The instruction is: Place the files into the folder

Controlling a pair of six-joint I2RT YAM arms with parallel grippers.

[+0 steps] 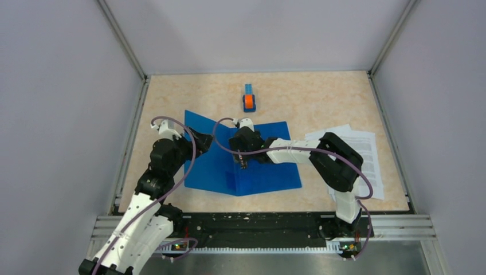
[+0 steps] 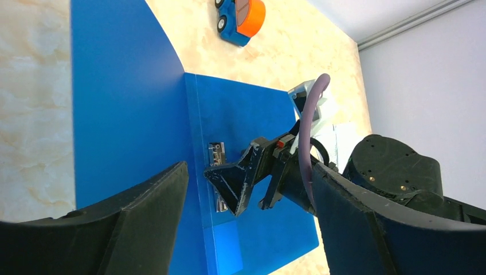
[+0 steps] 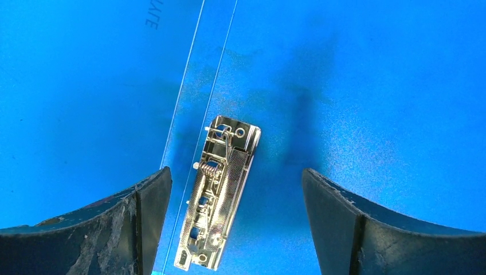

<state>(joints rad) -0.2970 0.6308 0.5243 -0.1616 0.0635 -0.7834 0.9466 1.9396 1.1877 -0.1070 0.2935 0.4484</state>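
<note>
The blue folder (image 1: 269, 172) lies open in the middle of the table, its left cover (image 1: 198, 123) tilted up. The metal spine clip (image 3: 220, 200) shows inside it. My right gripper (image 1: 243, 163) hangs open just above the clip, which lies between its fingers in the right wrist view (image 3: 236, 172). My left gripper (image 1: 202, 137) is open and empty at the raised left cover (image 2: 114, 86); whether it touches the cover I cannot tell. The files (image 1: 358, 152), white printed sheets, lie on the table to the right of the folder, under the right arm.
A small blue-and-orange toy car (image 1: 249, 100) stands behind the folder, also in the left wrist view (image 2: 240, 17). Grey walls close in the table on three sides. The right arm's elbow (image 1: 338, 160) hangs over the sheets.
</note>
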